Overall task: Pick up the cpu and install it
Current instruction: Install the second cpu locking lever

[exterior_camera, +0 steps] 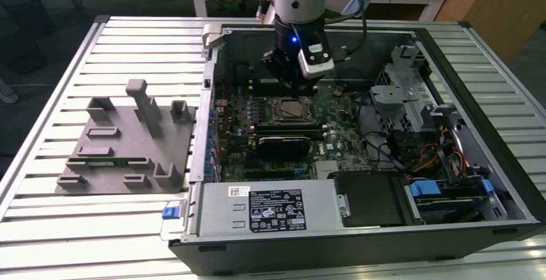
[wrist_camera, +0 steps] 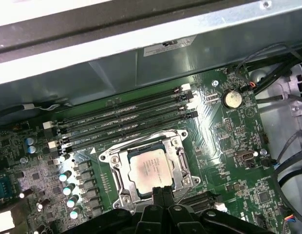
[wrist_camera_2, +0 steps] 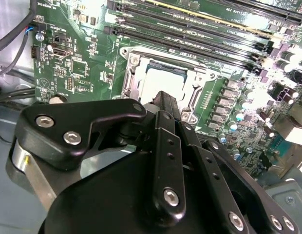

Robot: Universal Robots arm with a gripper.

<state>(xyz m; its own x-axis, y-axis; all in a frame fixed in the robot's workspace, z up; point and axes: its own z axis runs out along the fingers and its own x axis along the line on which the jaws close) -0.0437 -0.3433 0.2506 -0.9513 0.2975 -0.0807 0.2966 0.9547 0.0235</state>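
The cpu [exterior_camera: 293, 108] is a small pale silver square lying flat inside the metal socket frame [wrist_camera: 122, 161] on the green motherboard [exterior_camera: 337, 133] of the open computer case. In both wrist views the cpu [wrist_camera: 150, 169] [wrist_camera_2: 158, 80] sits level within the frame. My gripper [exterior_camera: 295, 88] hangs just above the socket, on its far side in the exterior view. Its black fingers [wrist_camera: 161, 189] [wrist_camera_2: 163, 97] are pressed together, shut on nothing, their tips over the cpu's edge.
The case wall [exterior_camera: 207, 101] rises on the exterior view's left of the board. Memory slots [wrist_camera: 122, 119] run beside the socket. A black heatsink block [exterior_camera: 283, 144] and cables [exterior_camera: 384, 152] lie nearer the front. A grey tray [exterior_camera: 119, 146] stands on the slatted table.
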